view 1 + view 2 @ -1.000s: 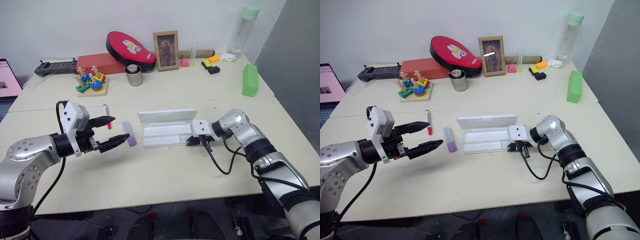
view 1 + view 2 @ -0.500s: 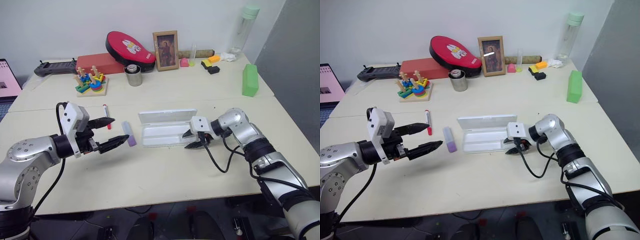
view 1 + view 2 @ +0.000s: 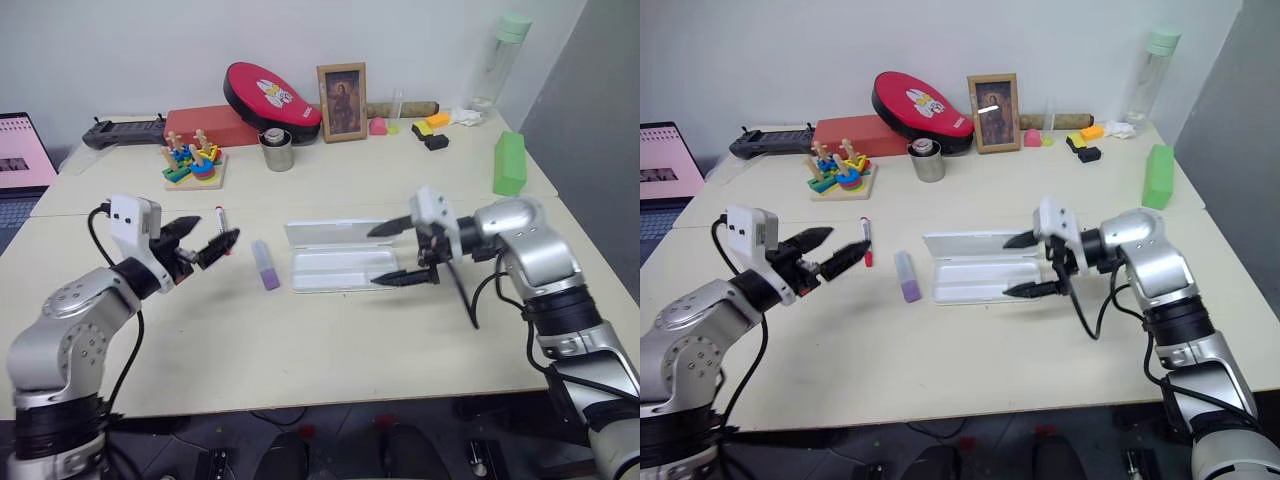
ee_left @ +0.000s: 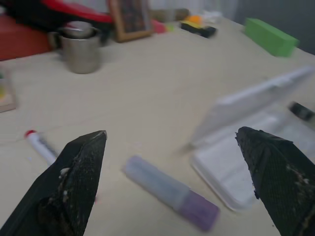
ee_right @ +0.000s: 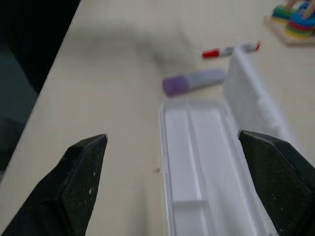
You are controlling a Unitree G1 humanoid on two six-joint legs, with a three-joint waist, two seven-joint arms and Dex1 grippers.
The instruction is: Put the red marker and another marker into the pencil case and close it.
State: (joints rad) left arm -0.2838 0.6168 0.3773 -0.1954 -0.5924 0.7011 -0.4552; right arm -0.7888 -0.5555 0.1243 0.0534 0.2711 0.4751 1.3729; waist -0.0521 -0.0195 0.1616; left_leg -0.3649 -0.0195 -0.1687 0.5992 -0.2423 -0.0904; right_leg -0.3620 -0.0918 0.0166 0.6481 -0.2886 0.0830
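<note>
Just ahead of left gripper [image 3: 205, 243], jaws apart, red marker [image 3: 220, 217], lavender marker [image 3: 265, 265] beside

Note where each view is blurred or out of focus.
Left wrist view: the lavender marker and pencil case are soft, the far clutter too. Right wrist view: the red marker is smeared, with a dark haze on the table. Both eye views are fairly sharp on the table, but the moving arms are blurred.
</note>
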